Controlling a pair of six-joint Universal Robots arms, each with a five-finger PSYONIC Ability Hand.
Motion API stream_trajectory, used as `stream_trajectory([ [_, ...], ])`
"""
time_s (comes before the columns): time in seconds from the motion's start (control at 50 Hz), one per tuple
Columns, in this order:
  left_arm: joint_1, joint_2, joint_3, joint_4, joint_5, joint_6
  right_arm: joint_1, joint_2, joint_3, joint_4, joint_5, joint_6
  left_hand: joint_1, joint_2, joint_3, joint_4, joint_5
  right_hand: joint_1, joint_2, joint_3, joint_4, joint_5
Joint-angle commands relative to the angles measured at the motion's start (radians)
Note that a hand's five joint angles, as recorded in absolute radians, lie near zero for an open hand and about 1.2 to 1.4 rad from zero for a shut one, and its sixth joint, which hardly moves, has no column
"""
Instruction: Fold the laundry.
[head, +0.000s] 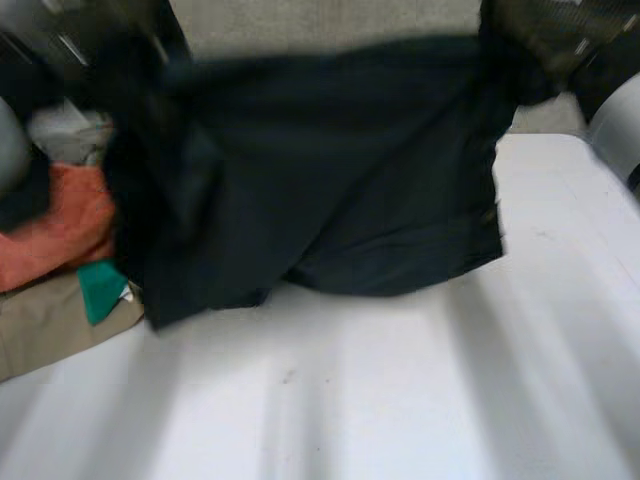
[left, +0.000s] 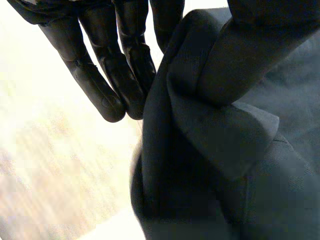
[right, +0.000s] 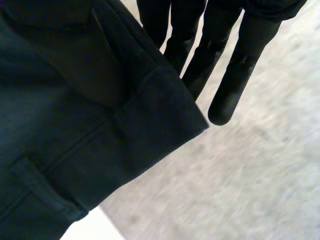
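Note:
A dark navy garment (head: 340, 180) hangs spread out above the white table (head: 400, 400), its lower edge clear of the tabletop. My left hand (left: 105, 75) grips its upper left corner, a thick fold of the cloth (left: 215, 150) pinched between the straight fingers and the thumb. At the upper right corner my right hand (right: 235, 75) holds a hemmed edge of the cloth (right: 75, 110) against the inner side of its straight fingers. The thumb there is in front of the fabric.
A heap of laundry lies at the table's left edge: an orange cloth (head: 60, 225), a green piece (head: 100, 288), a beige garment (head: 50, 325) and something white (head: 65, 130) behind them. The front and right of the tabletop are bare.

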Motion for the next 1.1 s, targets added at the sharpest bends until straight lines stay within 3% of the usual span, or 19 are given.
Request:
stream_trajectory([
  [0.02,0.043,-0.043,0.278,-0.079,0.02,0.02,-0.019,0.01,-0.151,0.044,-0.014,0.101,0.245,0.203,0.213,0.202,0.223,0.284,0.225,0.221,0.202,0.232],
  [0.18,0.043,-0.323,0.439,-0.098,0.026,0.032,-0.011,0.146,-0.199,0.038,0.006,0.116,0.245,0.203,0.213,0.202,0.223,0.284,0.225,0.221,0.202,0.232],
  [0.3,0.041,-0.579,0.549,0.032,0.033,0.099,0.036,0.284,-0.188,0.003,0.058,0.129,0.245,0.203,0.213,0.202,0.223,0.284,0.225,0.221,0.202,0.232],
  [0.38,0.049,-0.814,0.679,0.14,0.02,0.182,0.07,0.406,-0.187,-0.1,0.159,0.123,0.245,0.203,0.213,0.202,0.223,0.284,0.225,0.221,0.202,0.232],
  [0.48,0.052,-1.024,0.822,0.207,0.016,0.242,0.119,0.554,-0.181,-0.345,0.373,0.046,0.245,0.203,0.213,0.202,0.223,0.284,0.225,0.221,0.202,0.232],
  [0.52,0.053,-1.075,0.865,0.232,0.02,0.259,0.13,0.599,-0.185,-0.432,0.41,0.023,0.245,0.203,0.213,0.202,0.223,0.284,0.225,0.221,0.202,0.232],
  [0.54,0.058,-1.115,0.9,0.258,0.022,0.271,0.138,0.646,-0.188,-0.525,0.406,0.011,0.117,0.076,0.086,0.074,0.095,0.129,0.071,0.067,0.048,0.077],
  [0.58,0.064,-1.144,0.933,0.279,0.019,0.278,0.145,0.703,-0.197,-0.621,0.377,0.012,-0.263,-0.305,-0.295,-0.306,-0.286,-0.512,-0.57,-0.574,-0.593,-0.564],
  [0.6,0.067,-1.155,0.942,0.289,0.017,0.279,0.148,0.735,-0.205,-0.659,0.354,0.014,-0.518,-0.56,-0.55,-0.561,-0.541,-0.823,-0.882,-0.886,-0.905,-0.875],
  [0.62,0.073,-1.169,0.954,0.302,0.011,0.281,0.152,0.793,-0.226,-0.74,0.308,0.02,-0.977,-1.018,-1.008,-1.02,-0.999,-0.938,-0.997,-1.0,-1.02,-0.99],
  [0.7,0.078,-1.157,0.944,0.332,-0.016,0.273,0.138,0.855,-0.263,-0.821,0.254,0.024,-0.977,-1.018,-1.008,-1.02,-0.999,-0.938,-0.997,-1.0,-1.02,-0.99],
  [0.82,0.082,-1.036,0.824,0.339,-0.072,0.258,0.102,0.793,-0.277,-0.695,0.297,0.05,-0.977,-1.018,-1.008,-1.02,-0.999,-0.938,-0.997,-1.0,-1.02,-0.99],
  [0.92,0.076,-0.867,0.627,0.332,-0.098,0.262,0.083,0.661,-0.253,-0.462,0.262,0.109,-0.977,-1.018,-1.008,-1.02,-0.999,-0.938,-0.997,-1.0,-1.02,-0.99],
  [1.1,0.018,-0.457,0.071,0.221,-0.092,0.265,0.005,0.457,-0.161,0.079,0.004,0.072,-0.977,-1.018,-1.008,-1.02,-0.999,-0.938,-0.997,-1.0,-1.02,-0.99],
])
